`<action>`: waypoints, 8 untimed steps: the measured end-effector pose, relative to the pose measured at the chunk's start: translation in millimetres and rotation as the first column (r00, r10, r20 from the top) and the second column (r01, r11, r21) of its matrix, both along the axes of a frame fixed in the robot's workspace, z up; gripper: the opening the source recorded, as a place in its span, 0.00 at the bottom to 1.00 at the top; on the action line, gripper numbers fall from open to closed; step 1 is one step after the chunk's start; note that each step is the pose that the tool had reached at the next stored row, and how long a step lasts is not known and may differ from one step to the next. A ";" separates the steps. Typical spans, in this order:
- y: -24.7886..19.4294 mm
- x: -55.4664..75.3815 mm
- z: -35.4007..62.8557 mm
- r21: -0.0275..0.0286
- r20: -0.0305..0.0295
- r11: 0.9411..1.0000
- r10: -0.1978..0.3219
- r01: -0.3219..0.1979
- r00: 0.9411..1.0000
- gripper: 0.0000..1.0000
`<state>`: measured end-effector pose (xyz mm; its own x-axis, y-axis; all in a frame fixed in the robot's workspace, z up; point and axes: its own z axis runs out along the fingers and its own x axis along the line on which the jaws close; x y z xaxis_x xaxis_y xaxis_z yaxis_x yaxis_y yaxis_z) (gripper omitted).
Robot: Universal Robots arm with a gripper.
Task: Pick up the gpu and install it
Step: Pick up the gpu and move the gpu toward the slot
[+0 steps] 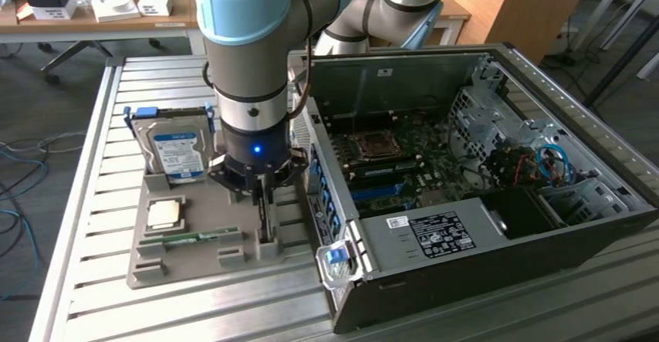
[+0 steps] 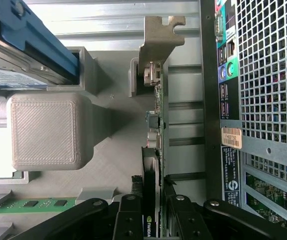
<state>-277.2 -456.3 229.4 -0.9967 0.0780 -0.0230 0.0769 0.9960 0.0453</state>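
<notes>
Slatted metal counter carries a grey printed fixture tray and, to the exterior view's right, an open PC case. The tray holds a hard drive, a green memory stick and the gpu.

The gpu stands on edge in its slot on the side of the tray nearest the case, with its metal bracket at one end. It is not yet lifted.

Gripper is down over the card. In the wrist view the gripper has one finger on each broad face near the end opposite the bracket and looks closed on the gpu.

Handling, as a judgement: a thin, stiff, light board, but fragile, with exposed components along its faces and a contact edge seated in the slot. A flat pinch across the broad faces suits it — firm enough not to slip, not enough to flex it. It is best kept upright and clear of the slot walls, as tilt would lever the card against the tray.
</notes>
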 end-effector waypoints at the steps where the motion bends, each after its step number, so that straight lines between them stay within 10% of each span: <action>1: 0.0 0.0 0.0 0.000 0.000 1.000 0.000 0.000 1.000 0.26; 8: 0.0 0.0 0.0 0.000 0.000 1.000 0.020 -0.020 1.000 0.26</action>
<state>-277.2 -456.3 229.4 -0.9981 0.0579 -0.0231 0.0568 0.9974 0.0452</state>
